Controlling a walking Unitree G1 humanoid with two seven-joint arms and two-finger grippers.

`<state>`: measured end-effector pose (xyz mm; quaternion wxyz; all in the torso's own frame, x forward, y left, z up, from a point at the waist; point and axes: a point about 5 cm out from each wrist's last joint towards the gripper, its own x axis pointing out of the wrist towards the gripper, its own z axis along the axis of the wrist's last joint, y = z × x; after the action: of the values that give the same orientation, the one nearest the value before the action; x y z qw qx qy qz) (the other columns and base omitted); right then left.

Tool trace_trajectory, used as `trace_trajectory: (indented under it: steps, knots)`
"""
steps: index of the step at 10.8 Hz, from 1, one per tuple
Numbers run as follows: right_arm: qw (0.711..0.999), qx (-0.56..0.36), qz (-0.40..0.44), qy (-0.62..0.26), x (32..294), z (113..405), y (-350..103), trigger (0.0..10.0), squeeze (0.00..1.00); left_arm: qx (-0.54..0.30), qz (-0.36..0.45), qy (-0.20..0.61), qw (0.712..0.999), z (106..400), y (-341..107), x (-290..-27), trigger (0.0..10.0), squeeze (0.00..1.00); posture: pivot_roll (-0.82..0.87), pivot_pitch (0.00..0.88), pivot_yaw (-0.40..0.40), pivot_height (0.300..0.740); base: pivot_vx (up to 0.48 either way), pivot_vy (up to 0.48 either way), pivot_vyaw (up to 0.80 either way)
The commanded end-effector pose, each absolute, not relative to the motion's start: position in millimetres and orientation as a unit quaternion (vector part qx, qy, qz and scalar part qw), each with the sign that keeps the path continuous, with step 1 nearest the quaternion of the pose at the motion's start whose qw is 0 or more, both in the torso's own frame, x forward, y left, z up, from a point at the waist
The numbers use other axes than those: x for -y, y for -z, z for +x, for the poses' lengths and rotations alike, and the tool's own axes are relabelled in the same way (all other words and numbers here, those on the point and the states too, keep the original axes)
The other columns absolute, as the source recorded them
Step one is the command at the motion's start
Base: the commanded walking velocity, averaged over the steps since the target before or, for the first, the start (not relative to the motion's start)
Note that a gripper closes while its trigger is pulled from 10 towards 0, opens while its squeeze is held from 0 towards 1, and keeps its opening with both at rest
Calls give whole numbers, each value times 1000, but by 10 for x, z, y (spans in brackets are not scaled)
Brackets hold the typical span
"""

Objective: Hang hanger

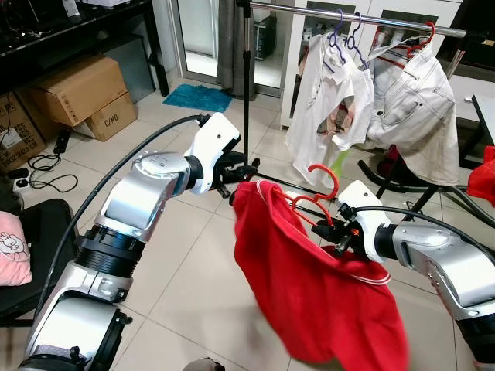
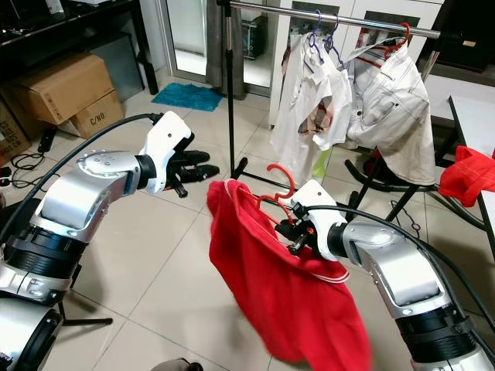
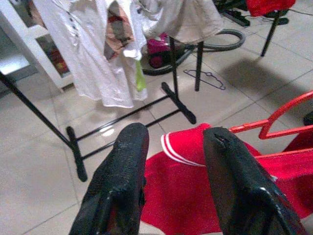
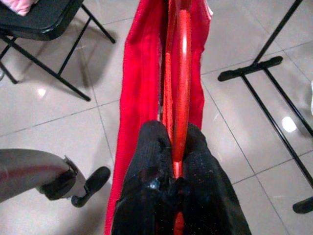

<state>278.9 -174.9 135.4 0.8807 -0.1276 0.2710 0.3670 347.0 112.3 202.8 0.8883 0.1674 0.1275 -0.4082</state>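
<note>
Red plastic hanger (image 1: 319,202), carrying one red shirt with white trim (image 1: 317,286), is clamped between the closed fingers of the right gripper (image 4: 177,161) in mid-air, just before the black rail stand's upright pole (image 1: 246,93). The left gripper (image 3: 171,181) is held just beside the shirt's collar, fingers apart and empty. Two white garments (image 1: 371,108) are seen hung from the silver rail (image 1: 325,14). Two cardboard boxes (image 1: 81,97) are set on the pale tiled floor (image 1: 186,263).

silver arms (image 1: 147,193), black cables (image 1: 116,162)
</note>
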Motion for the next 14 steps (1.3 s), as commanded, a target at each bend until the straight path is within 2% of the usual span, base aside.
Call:
trace_trajectory:
  steps: [1, 2, 3, 4, 5, 7, 8, 10, 14]
  knots:
    - [894, -251, -116, -353, 1771, 2816, -1452, 10000, 0, -113, 170, 389, 898, 3492, -2055, -1156, 10000, 1000, -57, 0, 36, 740, 0, 0, 0]
    - [908, -247, -90, -327, 1772, 2829, -1450, 10000, 0, -71, 146, 347, 924, 3519, -2105, -1213, 10000, 1000, -57, 0, 36, 740, 0, 0, 0]
    - [917, -243, -78, -307, 1771, 2831, -1444, 10000, 0, -54, 119, 335, 933, 3489, -2111, -1247, 10000, 525, -60, 0, 44, 740, 0, 0, 0]
    - [949, -206, -46, -234, 1803, 2868, -1452, 10000, 0, -49, 78, 298, 950, 3371, -2015, -1336, 10000, 0, -59, 0, 42, 740, 0, 0, 0]
    - [967, -175, -18, -185, 1836, 2865, -1460, 10000, 0, -26, 91, 266, 959, 3268, -1953, -1407, 10000, 0, -53, 0, 36, 740, 0, 0, 0]
    - [984, -142, 2, -107, 1899, 2737, -1371, 10000, 0, -38, 56, 213, 975, 3035, -1749, -1514, 10000, 0, -34, 0, 26, 740, 0, 0, 0]
    - [987, -127, -16, -95, 1817, 2671, -1344, 10000, 0, -51, 83, 183, 978, 2938, -1607, -1579, 10000, 0, -35, 0, 21, 740, 0, 0, 0]
    - [986, -129, -41, -94, 1726, 2672, -1286, 10000, 0, -36, 53, 141, 988, 2955, -1616, -1580, 10000, 0, -30, 0, 11, 740, 0, 0, 591]
    - [989, -110, -26, -96, 1614, 2740, -1333, 10000, 0, -37, 68, 144, 987, 2894, -1569, -1523, 10000, 0, -15, 0, 2, 740, 218, 0, 767]
